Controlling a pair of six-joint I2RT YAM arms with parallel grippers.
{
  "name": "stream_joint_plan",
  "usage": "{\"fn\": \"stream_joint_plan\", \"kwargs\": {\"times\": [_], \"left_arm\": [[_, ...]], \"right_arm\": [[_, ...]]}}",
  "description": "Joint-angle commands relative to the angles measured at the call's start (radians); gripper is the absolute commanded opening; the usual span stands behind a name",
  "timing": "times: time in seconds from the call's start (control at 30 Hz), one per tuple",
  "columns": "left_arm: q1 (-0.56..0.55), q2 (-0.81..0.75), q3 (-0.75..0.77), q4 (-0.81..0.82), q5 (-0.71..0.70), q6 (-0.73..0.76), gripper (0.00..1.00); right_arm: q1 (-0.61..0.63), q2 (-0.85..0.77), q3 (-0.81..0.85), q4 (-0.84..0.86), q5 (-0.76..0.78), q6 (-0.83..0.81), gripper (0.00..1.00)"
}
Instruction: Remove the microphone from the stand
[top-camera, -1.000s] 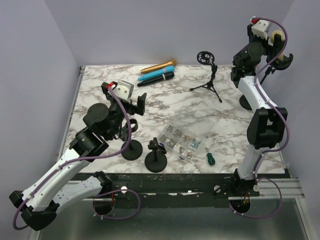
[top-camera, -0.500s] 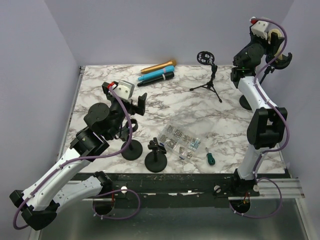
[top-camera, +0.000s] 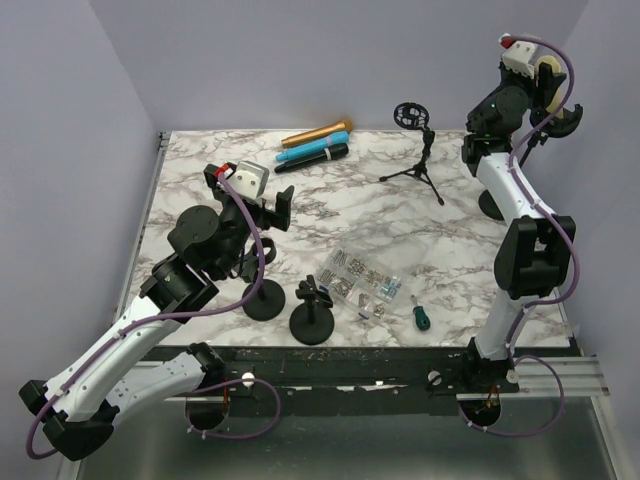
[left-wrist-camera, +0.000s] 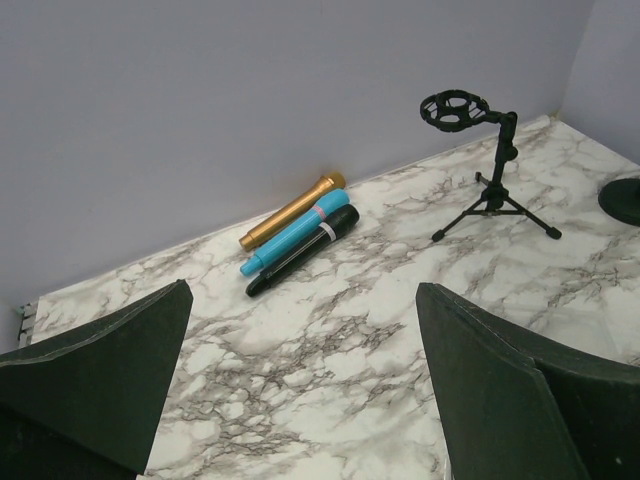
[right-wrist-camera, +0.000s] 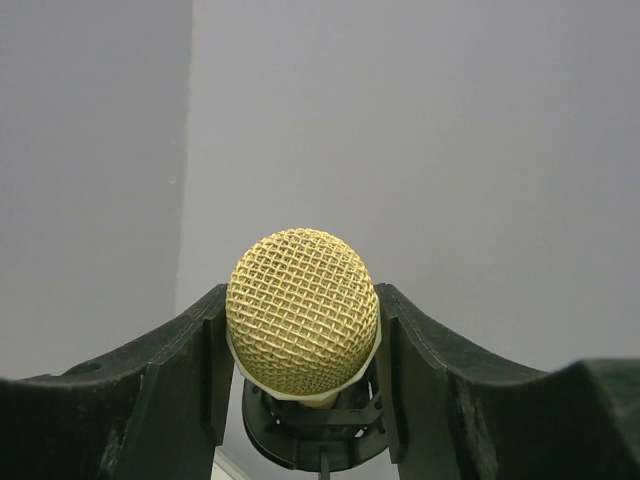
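Right wrist view: we see the right gripper clamped on both sides of the gold-mesh microphone, which sits in the stand just beneath. Our left gripper gapes wide.

the counter is veined in grey on white marble. a microphone is covered in gold mesh above a cream collar. at the far edge are laid a gold mic, a blue mic and a black mic. the tripod stand is finished in black.
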Motion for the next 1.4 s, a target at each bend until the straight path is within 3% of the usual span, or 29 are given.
{"fn": "stream_joint_plan", "kwargs": {"times": [0.0, 0.5, 0.67, 0.8, 0.9, 0.97, 1.03, 1.2, 1.37], "left_arm": [[-0.007, 0.005, -0.009, 0.026, 0.02, 0.002, 0.98], [-0.007, 0.006, -0.006, 0.02, 0.028, -0.004, 0.98], [-0.007, 0.001, -0.005, 0.02, 0.024, -0.001, 0.98], [-0.007, -0.001, -0.007, 0.022, 0.018, 0.002, 0.98], [-0.007, 0.003, -0.006, 0.022, 0.019, 0.002, 0.98], [-0.007, 0.006, -0.006, 0.021, 0.02, 0.001, 0.99], [-0.008, 0.007, -0.006, 0.022, 0.018, 0.002, 0.99], [-0.007, 0.006, -0.007, 0.023, 0.015, 0.004, 0.99], [-0.007, 0.017, -0.006, 0.022, 0.014, 0.005, 0.99]], "right_arm": [[-0.007, -0.063, 0.04, -0.029, -0.027, 0.021, 0.26], [0.043, -0.181, 0.058, -0.092, -0.021, 0.024, 0.11], [0.141, -0.219, 0.08, -0.064, 0.004, -0.034, 0.01], [0.255, -0.277, 0.06, -0.092, 0.033, 0.026, 0.01], [0.327, -0.341, 0.048, -0.208, 0.091, 0.25, 0.01], [0.336, -0.397, 0.052, -0.468, 0.109, 0.583, 0.01], [0.336, -0.454, 0.02, -0.64, 0.003, 0.877, 0.01], [0.337, -0.563, -0.206, -0.651, -0.329, 1.309, 0.01], [0.336, -0.513, -0.273, -0.684, -0.607, 1.639, 0.01]]}}
